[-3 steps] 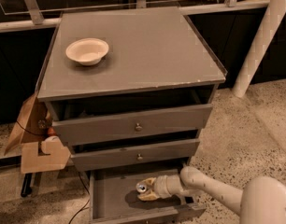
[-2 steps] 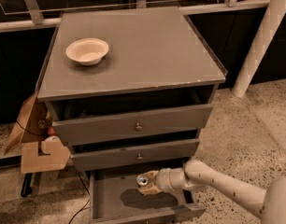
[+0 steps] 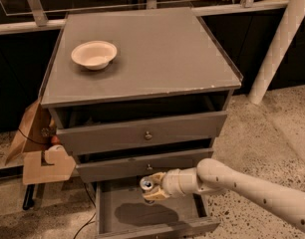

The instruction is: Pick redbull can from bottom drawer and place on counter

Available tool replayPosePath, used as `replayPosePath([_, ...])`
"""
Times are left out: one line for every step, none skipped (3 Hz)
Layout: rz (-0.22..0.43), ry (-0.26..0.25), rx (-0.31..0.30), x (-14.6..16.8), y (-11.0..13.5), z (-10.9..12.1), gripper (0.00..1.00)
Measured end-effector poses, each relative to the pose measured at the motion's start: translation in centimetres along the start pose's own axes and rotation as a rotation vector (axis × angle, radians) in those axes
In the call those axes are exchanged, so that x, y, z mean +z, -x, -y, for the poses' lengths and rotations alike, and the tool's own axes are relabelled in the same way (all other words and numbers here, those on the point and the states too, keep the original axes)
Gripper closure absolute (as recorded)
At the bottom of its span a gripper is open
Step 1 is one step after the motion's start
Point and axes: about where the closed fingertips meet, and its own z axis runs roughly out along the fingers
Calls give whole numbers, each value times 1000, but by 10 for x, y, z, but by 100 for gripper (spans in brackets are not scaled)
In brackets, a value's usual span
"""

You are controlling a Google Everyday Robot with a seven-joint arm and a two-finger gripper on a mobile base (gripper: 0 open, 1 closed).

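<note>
The redbull can (image 3: 147, 184) shows its silver top with pull tab and is held in my gripper (image 3: 153, 188), lifted above the floor of the open bottom drawer (image 3: 142, 215), just in front of the middle drawer's face. My gripper is shut on the can; my pale arm (image 3: 232, 185) reaches in from the lower right. A dark shadow lies on the drawer floor beneath the can. The counter (image 3: 157, 49) is the flat grey top of the cabinet, well above the gripper.
A cream bowl (image 3: 94, 54) sits on the counter's left rear. Two knobbed drawers (image 3: 147, 133) stand slightly open above the bottom one. A brown cardboard piece (image 3: 40, 153) leans at the cabinet's left. A white post (image 3: 277, 44) stands at right on speckled floor.
My gripper has risen with the can, from resting near the drawer floor to held up at the level of the middle drawer's lower edge.
</note>
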Motion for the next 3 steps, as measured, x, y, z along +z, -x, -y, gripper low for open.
replayPosePath([6,4,2,-1,6,1,100])
replayPosePath([43,-15,24,-19,34,-2,100])
replayPosePath([79,-48,44,-59,86,-9,100])
